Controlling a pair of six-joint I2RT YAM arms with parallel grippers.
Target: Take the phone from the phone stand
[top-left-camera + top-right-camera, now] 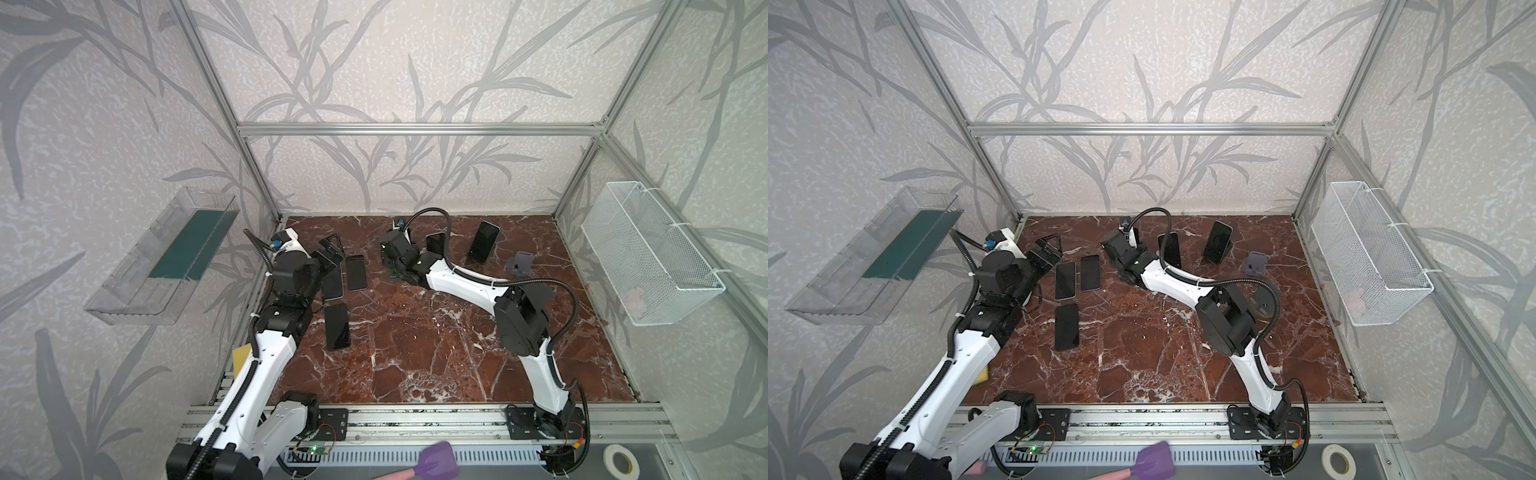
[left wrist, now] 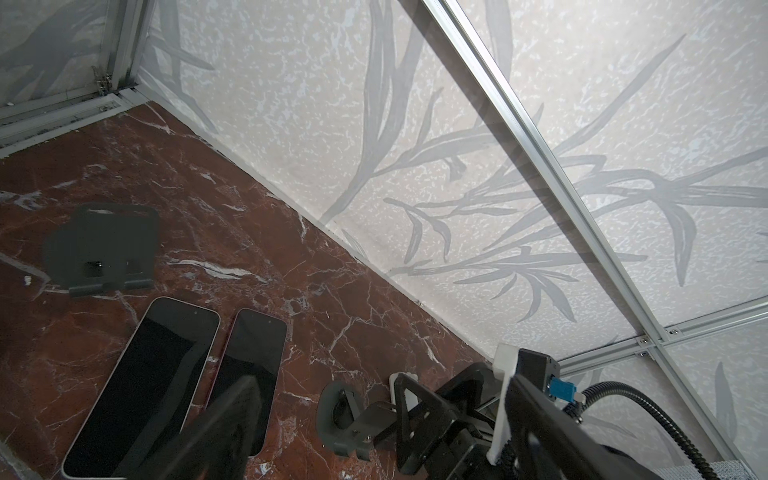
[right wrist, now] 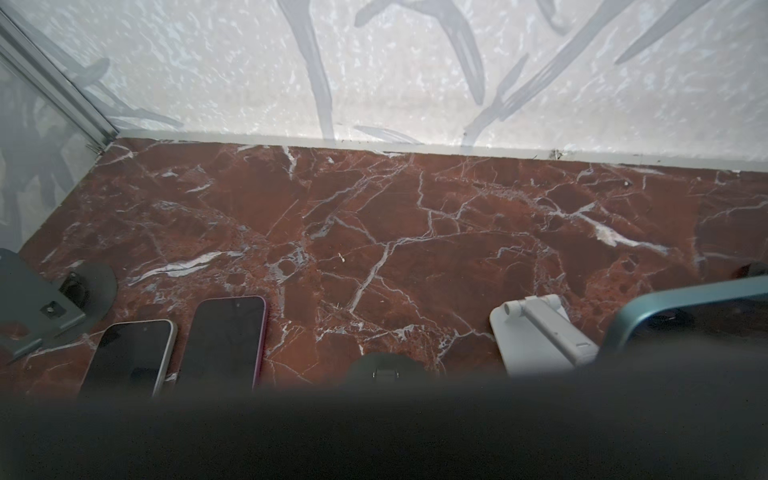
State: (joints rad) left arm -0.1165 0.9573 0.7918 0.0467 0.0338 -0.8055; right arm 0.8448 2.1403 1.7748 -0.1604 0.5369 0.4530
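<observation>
Red-marble surface [image 1: 415, 357], teal-edged phone [image 1: 1169, 249] propped far of centre.
Nearest, a dark phone [image 1: 336, 326] lies flat at left; just beyond it two more flat phones [image 1: 1090, 272] lie side by side, the left end effector [image 1: 1048, 247] just left of their far ends, jaws wide and empty. Farther back the teal-edged phone stands portrait at the white phone stand [image 3: 540, 336], long axis rising and leaning toward the back wall [image 1: 415, 174], dark face toward the near side. The right end effector [image 2: 451, 399] is left of it, clear of it; whether it grips anything cannot be told.
</observation>
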